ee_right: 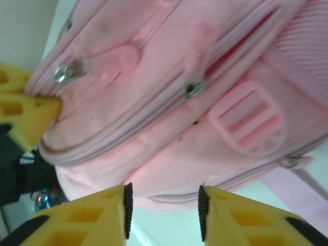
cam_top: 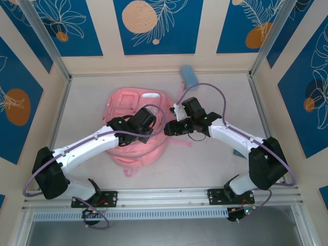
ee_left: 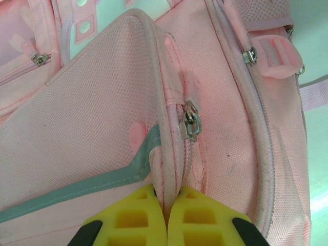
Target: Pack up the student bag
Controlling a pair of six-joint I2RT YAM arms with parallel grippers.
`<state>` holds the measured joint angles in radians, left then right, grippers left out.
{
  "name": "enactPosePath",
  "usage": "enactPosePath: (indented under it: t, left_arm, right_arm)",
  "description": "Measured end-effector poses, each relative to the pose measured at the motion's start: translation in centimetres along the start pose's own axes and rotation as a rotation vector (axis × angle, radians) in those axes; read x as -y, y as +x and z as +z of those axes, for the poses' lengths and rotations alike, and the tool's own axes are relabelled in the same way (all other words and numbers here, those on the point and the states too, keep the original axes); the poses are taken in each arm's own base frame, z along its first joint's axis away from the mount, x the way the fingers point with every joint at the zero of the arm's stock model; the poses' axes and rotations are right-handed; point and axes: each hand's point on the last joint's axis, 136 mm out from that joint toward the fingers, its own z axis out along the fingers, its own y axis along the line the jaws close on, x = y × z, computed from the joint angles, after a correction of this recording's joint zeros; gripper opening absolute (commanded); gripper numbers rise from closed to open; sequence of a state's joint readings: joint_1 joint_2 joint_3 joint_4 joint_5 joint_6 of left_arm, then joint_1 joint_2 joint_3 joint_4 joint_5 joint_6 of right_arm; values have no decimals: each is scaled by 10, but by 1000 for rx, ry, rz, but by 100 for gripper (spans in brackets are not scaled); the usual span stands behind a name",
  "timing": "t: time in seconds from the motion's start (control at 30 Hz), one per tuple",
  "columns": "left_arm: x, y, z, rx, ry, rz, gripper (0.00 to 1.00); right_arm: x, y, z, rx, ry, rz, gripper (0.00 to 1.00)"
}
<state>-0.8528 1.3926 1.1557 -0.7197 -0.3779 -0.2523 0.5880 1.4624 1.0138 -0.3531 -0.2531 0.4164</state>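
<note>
From above, the student bag (cam_top: 125, 102) lay mid-table, the left gripper (cam_top: 147, 122) over it, the right gripper (cam_top: 170, 128) at its right edge. The left wrist view showed the left gripper (ee_left: 166, 200) pinched shut on the bag's piped seam (ee_left: 163, 154) below a zipper pull (ee_left: 190, 122), likely steadying the fabric. In the right wrist view, the right gripper (ee_right: 164, 207) stood partly open, empty, the bag just beyond its fingertips.

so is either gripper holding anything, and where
The left gripper pinches the student bag by the piped edge beside a zipper; the right gripper is open, holding nothing.
</note>
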Motion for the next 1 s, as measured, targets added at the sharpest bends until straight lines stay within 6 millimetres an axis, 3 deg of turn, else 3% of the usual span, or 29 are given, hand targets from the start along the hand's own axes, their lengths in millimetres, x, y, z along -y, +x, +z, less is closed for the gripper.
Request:
enactPosePath:
  t: [0.17, 0.33, 0.53, 0.8, 1.0]
  left_arm:
    - [-1, 0, -1, 5, 4, -4, 0]
    - [-1, 0, -1, 5, 6, -6, 0]
    - [-1, 0, -1, 5, 7, -7, 0]
    - [-1, 0, -1, 4, 10, -8, 0]
    - [-1, 0, -1, 4, 10, -8, 0]
  right_arm:
    - [7, -15, 6, 9, 45, -11, 48]
    - [13, -27, 16, 0, 75, -36, 58]
    - [6, -51, 19, 26, 69, -35, 60]
    - [7, -67, 32, 25, 68, -4, 53]
    - [12, -67, 44, 0, 66, 22, 38]
